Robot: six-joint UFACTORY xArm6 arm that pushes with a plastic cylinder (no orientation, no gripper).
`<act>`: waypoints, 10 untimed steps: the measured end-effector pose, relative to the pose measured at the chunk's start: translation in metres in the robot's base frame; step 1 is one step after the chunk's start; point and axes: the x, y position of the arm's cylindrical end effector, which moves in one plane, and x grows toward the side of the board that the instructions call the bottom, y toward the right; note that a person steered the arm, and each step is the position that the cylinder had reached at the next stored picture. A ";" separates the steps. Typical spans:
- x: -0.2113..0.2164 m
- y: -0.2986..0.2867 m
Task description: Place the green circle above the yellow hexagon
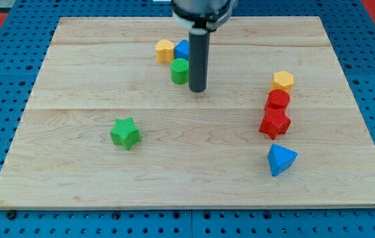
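My tip (198, 90) touched the green circle's (180, 71) right side; nothing was gripped. Yellow heart (165, 50) sat just upper-left, near the board's (75, 165) top edge.

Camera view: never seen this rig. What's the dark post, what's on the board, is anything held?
There is one picture, taken from a single camera looking down at an angle on a wooden board that lies on a blue pegboard. The dark post is the end of a robot arm: a plain rod with no gripper, so nothing is held. It only pushes blocks by sliding my tip along the board.

My tip stands right beside the green circle, on its right in the view. Just above that sit a yellow heart and a blue block, partly hidden by the rod. At the view's right, the yellow hexagon tops a column with two red blocks, and a blue block lies below them. A green star lies alone, lower left.
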 end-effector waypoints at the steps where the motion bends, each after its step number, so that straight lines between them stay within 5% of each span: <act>1: 0.009 -0.062; 2: -0.011 -0.109; 5: -0.019 -0.019; 7: -0.042 -0.089; 9: -0.060 0.074; 10: -0.062 0.022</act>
